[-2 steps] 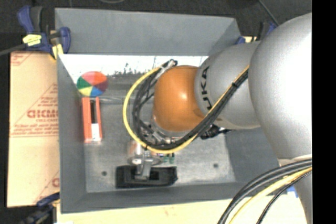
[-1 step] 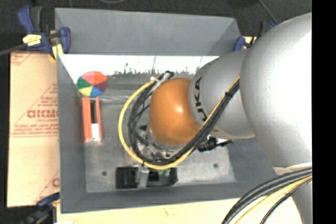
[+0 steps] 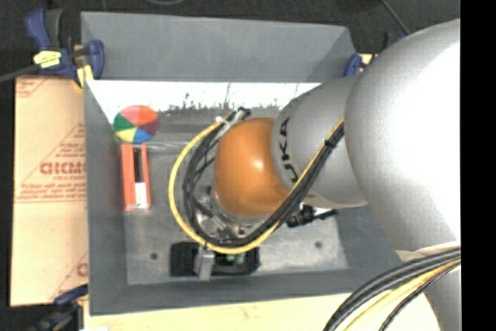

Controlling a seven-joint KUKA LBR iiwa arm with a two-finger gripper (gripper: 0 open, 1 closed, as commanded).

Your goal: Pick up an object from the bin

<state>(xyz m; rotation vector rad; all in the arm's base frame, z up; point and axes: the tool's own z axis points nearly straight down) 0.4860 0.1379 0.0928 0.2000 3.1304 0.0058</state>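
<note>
My gripper (image 3: 211,235) hangs low over the bin's front middle, mostly hidden under the arm's orange cover and cables. Right below it lies a small black block (image 3: 183,258), with a dark thing edged in green (image 3: 238,263) beside it to the right. Whether the gripper touches either of them cannot be made out. An orange rectangular box (image 3: 134,178) with a white and black strip lies flat by the left wall. Behind that box sits a round disc (image 3: 136,124) with coloured segments, in the back left corner.
The arm comes in from the right and covers the bin's middle and right part. A yellow cable loops round the wrist close to the floor. Bare grey floor shows at the front left and front right.
</note>
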